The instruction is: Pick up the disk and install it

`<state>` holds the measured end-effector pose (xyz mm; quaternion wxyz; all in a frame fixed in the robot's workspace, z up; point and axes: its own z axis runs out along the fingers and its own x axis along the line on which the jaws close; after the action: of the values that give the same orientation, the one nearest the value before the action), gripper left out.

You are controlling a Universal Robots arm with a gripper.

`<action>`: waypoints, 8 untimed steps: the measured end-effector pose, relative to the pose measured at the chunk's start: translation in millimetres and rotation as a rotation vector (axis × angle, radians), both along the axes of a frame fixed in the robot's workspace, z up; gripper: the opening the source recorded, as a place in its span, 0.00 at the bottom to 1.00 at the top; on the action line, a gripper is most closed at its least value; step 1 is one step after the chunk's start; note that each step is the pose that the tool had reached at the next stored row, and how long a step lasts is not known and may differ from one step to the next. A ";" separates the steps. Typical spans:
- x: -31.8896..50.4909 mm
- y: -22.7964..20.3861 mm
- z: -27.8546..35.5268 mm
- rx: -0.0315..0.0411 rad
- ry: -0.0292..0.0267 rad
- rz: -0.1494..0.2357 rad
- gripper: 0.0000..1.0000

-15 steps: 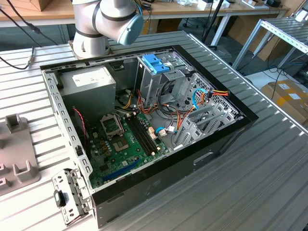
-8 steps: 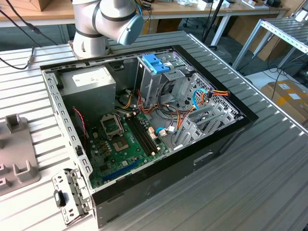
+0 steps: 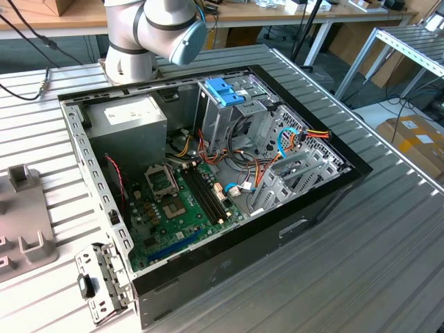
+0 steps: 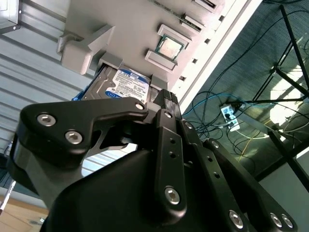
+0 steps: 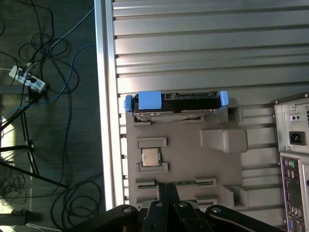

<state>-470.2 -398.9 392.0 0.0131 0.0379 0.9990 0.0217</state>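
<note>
The disk point(image 5: 176, 102), a grey-silver drive with blue carrier ends, stands on its edge in a slot of a grey holder plate point(image 5: 186, 159) on the slatted table. In the second wrist view its labelled face point(image 4: 126, 86) shows just beyond the fingertips. My gripper point(image 5: 167, 189) hovers above the holder plate, apart from the disk, its two fingers point(image 4: 166, 99) drawn together with nothing between them. The arm's base point(image 3: 149, 35) stands behind the open computer case point(image 3: 333, 191) in the exterior view.
A processor chip point(image 5: 150, 156) lies in another pocket of the holder plate. A blue bracket point(image 3: 225, 90) tops the drive cage inside the case. The case's rear panel point(image 5: 292, 145) sits beside the holder. The table edge point(image 5: 107, 121) borders a floor with loose cables point(image 5: 43, 87).
</note>
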 end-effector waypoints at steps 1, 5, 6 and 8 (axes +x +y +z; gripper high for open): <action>0.6 0.0 -0.1 0.0000 0.0001 0.000 0.11; 2.4 0.0 -0.4 -0.0001 0.0001 0.000 0.11; 2.9 0.0 -0.5 -0.0001 0.0001 0.000 0.11; 4.0 0.0 -0.7 -0.0001 0.0000 0.000 0.11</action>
<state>-466.2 -398.9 391.3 0.0131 0.0379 0.9990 0.0217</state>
